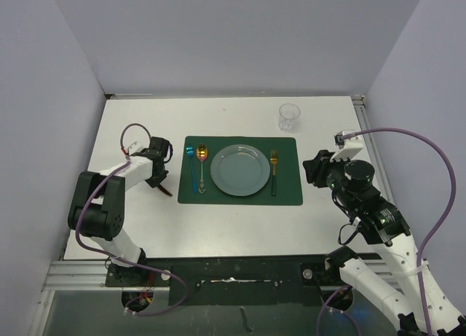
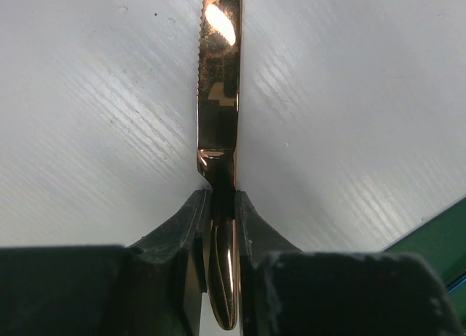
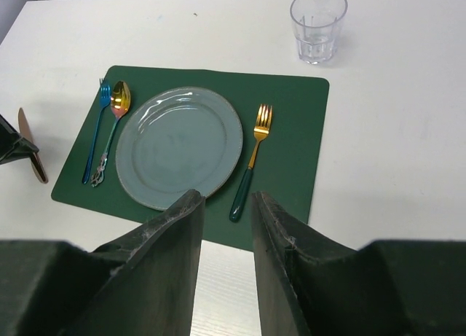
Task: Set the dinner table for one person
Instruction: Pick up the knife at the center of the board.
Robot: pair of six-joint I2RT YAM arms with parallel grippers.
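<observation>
The white dinner table [image 1: 218,227] carries a dark green placemat [image 1: 287,190]. On the mat lies a grey-blue plate [image 1: 239,170], with a blue fork [image 1: 191,165] and a gold spoon [image 1: 202,161] to its left and a gold fork with a green handle [image 1: 274,172] to its right. My left gripper [image 1: 156,174] is just left of the mat, shut on a copper knife [image 2: 218,95] low over the table; its serrated blade points away from the fingers [image 2: 191,212]. My right gripper [image 3: 224,205] is open and empty, right of the mat, above the table.
A clear glass tumbler [image 1: 289,116] stands on the table beyond the mat's far right corner and also shows in the right wrist view [image 3: 317,22]. Metal rails edge the table at the right [image 1: 362,124]. Grey walls enclose three sides.
</observation>
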